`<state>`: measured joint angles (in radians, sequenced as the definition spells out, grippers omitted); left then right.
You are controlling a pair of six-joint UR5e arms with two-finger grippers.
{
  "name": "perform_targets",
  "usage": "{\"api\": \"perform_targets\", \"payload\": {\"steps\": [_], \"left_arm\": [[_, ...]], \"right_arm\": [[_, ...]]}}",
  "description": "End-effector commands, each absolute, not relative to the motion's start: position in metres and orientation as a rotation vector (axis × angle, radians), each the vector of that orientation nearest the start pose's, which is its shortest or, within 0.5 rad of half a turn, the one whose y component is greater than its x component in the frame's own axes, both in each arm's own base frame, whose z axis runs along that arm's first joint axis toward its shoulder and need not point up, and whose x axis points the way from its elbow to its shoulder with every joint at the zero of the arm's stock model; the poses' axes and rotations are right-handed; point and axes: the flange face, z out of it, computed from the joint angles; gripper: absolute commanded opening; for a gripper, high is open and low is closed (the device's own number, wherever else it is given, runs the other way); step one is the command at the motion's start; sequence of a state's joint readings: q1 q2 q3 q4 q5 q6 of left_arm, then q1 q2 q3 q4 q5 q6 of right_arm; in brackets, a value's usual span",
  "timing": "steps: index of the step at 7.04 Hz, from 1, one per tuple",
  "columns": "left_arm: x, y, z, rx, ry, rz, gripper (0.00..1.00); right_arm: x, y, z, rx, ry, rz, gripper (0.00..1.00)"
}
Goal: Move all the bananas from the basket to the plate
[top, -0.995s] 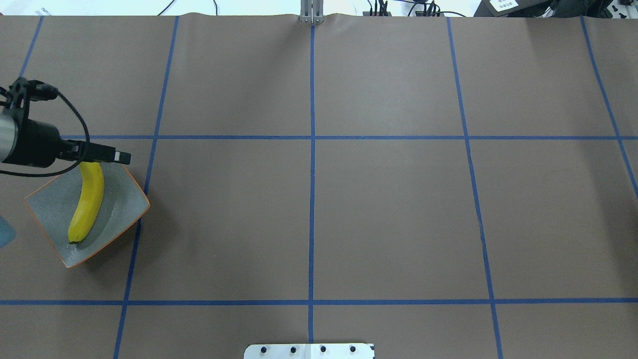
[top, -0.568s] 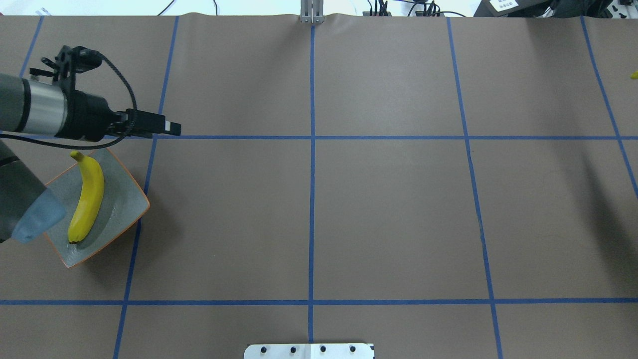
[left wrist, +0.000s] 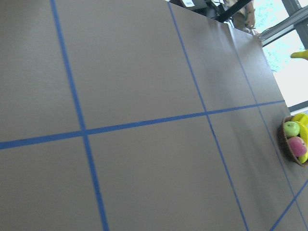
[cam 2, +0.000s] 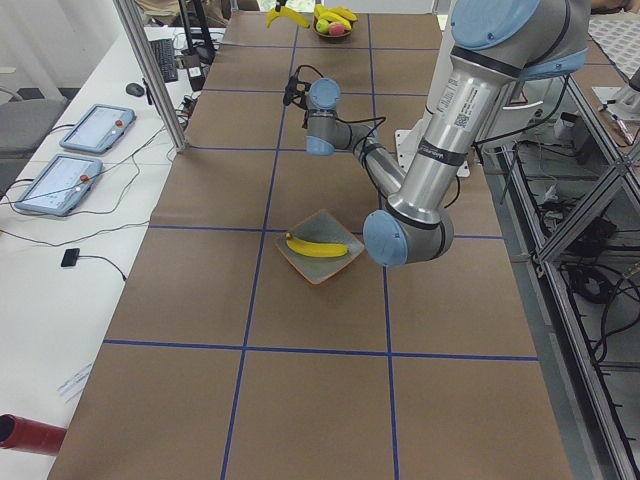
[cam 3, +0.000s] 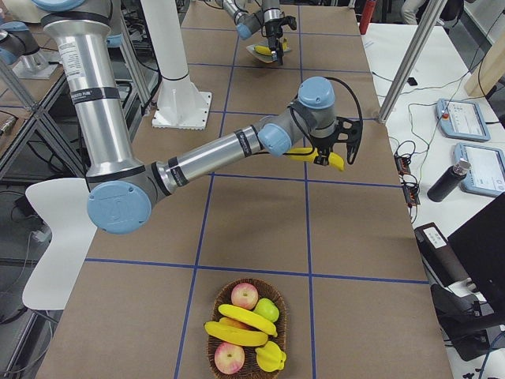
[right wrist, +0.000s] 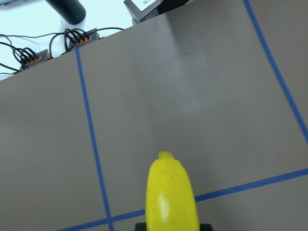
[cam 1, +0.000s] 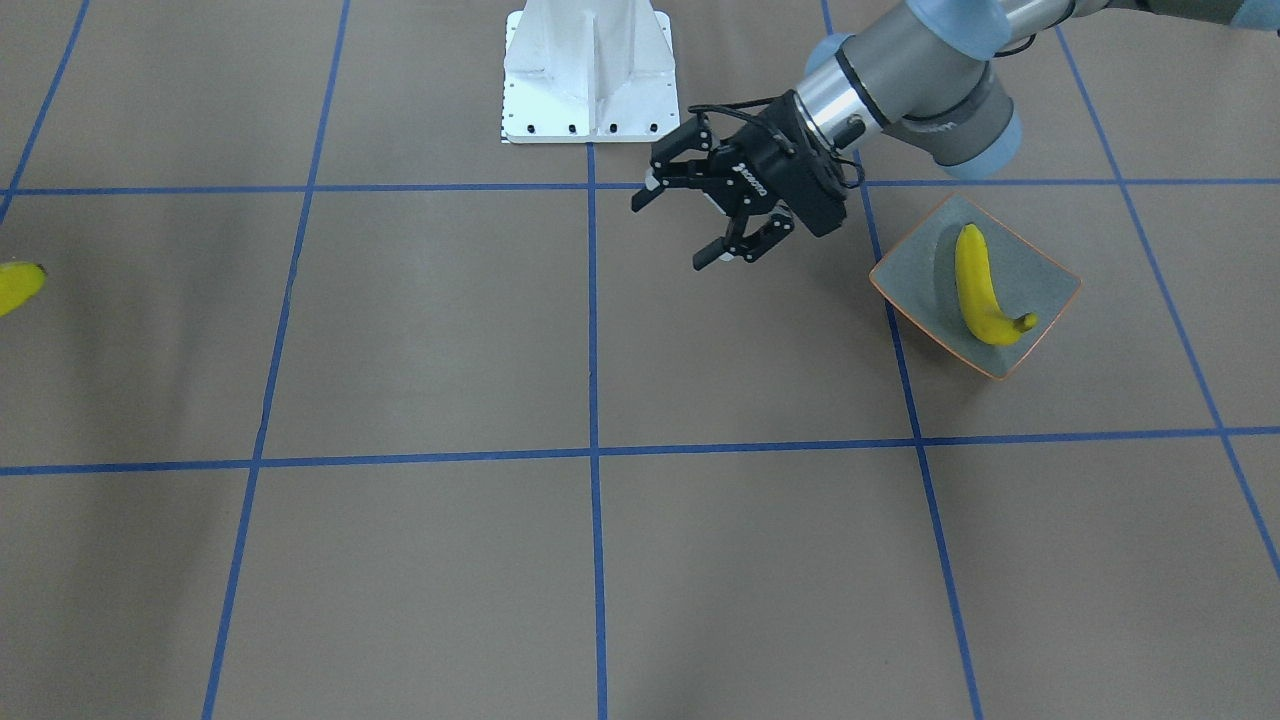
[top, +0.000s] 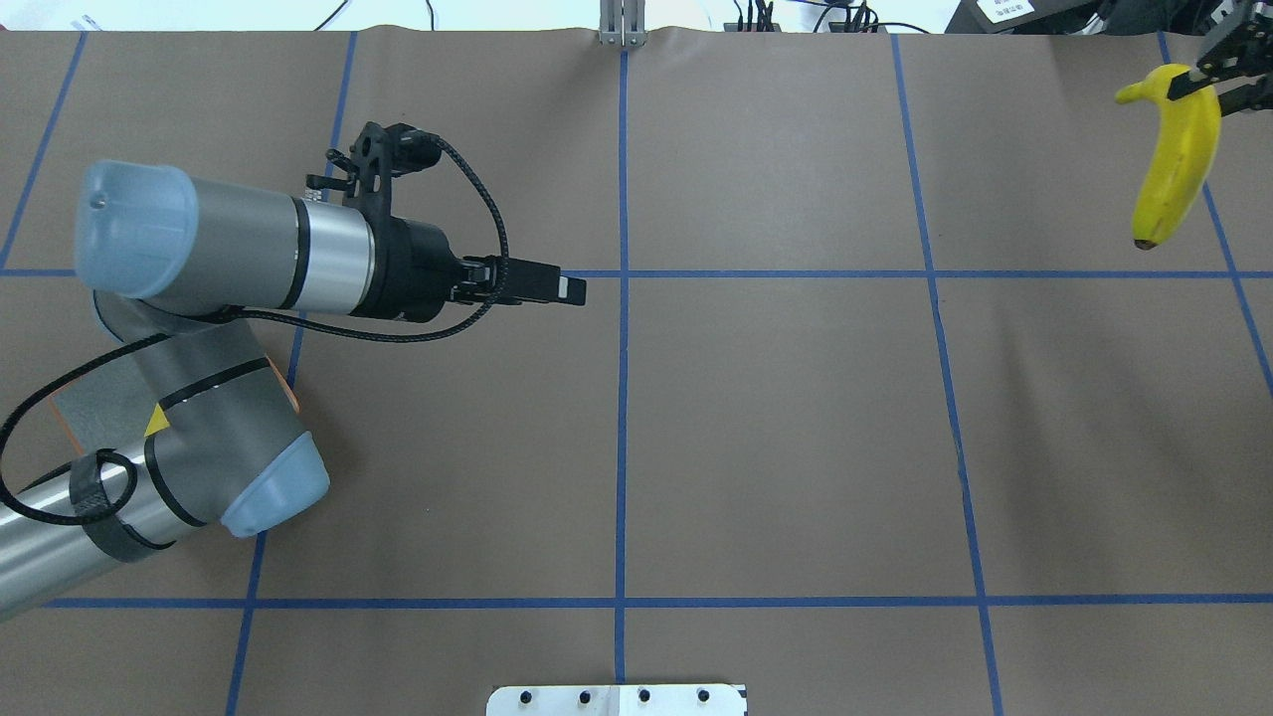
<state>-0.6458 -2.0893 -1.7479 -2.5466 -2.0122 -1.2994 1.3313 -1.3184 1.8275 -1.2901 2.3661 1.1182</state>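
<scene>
One yellow banana (cam 1: 975, 285) lies on the speckled grey plate (cam 1: 1045, 280) with the orange rim. In the overhead view my left arm hides most of the plate. My left gripper (cam 1: 672, 232) is open and empty, in the air, away from the plate toward the table's middle. My right gripper (top: 1215, 75) is shut on the stem end of a second banana (top: 1174, 159), which hangs above the table's far right. That banana also shows in the right wrist view (right wrist: 171, 197). The wicker basket (cam 3: 217, 312) holds two more bananas (cam 3: 245, 320) among other fruit.
The basket also holds red apples (cam 3: 245, 296) and a green apple (cam 3: 268, 309). It stands at the table's end on my right, at the edge of the left wrist view (left wrist: 284, 144). The white robot base (cam 1: 588, 70) sits at the near table edge.
My left gripper has left the plate and swung toward the table's middle, empty, with the first banana left lying on the plate. My right gripper has come into view carrying a banana.
</scene>
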Motion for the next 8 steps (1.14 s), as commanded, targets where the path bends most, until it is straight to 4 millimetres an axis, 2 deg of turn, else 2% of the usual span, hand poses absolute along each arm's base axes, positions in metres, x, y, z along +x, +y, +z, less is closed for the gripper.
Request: {"api": "perform_targets", "payload": {"steps": [1,2,4,5,6,8], "left_arm": [[0.422,-0.421,0.123,0.376,1.699,0.037,1.00],[0.420,-0.419,0.108,0.386,1.722,0.044,1.00],[0.417,-0.417,0.096,0.395,1.751,0.049,1.00],[0.414,-0.415,0.094,0.369,1.783,0.028,1.00],[0.416,-0.410,0.092,0.355,1.807,0.030,1.00],[0.420,-0.404,0.092,0.344,1.813,0.038,1.00]], "right_arm": [[-0.156,-0.562,0.260,0.101,-1.141,0.577,0.00],[-0.186,-0.549,0.228,0.088,-1.180,0.588,0.00],[-0.221,-0.515,0.188,0.096,-1.240,0.553,0.00],[-0.233,-0.501,0.173,0.120,-1.303,0.495,0.00],[-0.249,-0.490,0.167,0.105,-1.345,0.483,0.00],[-0.293,-0.473,0.143,0.143,-1.372,0.482,0.00]]}}
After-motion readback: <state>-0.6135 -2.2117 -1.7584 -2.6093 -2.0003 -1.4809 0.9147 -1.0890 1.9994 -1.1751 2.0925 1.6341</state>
